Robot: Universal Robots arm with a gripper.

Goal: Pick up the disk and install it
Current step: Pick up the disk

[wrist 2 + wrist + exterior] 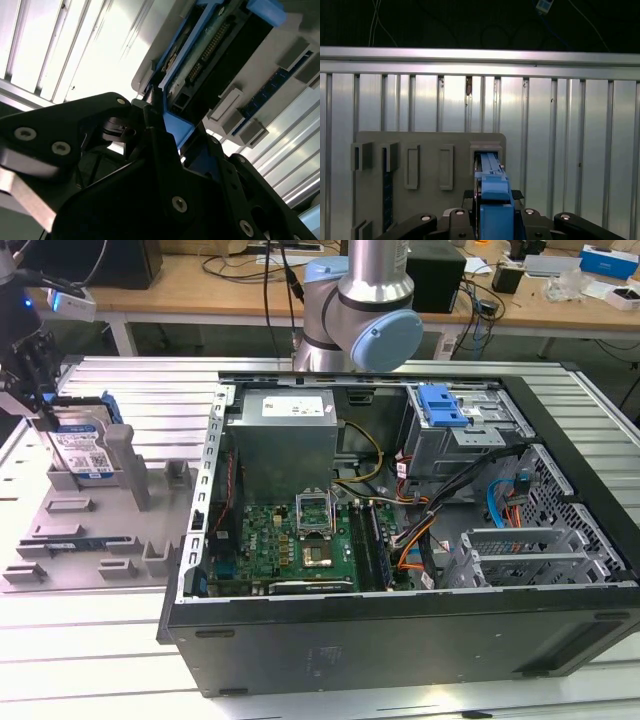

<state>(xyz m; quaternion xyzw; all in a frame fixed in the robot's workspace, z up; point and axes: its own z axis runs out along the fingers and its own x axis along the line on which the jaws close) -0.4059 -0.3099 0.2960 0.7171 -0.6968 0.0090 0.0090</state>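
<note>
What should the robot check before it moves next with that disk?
1. Is the gripper centred on the disk? Ok: the blue rail sits mid-gripper in the first wrist view.
2. Is the disk upright in the grey holder? Ok.
3. Is the disk lifted out of the grey holder? Not ok: it sits in its slot.
4. Is the computer case open? Ok.
5. Are the cables inside the computer case out of the way? Cannot tell.
</note>
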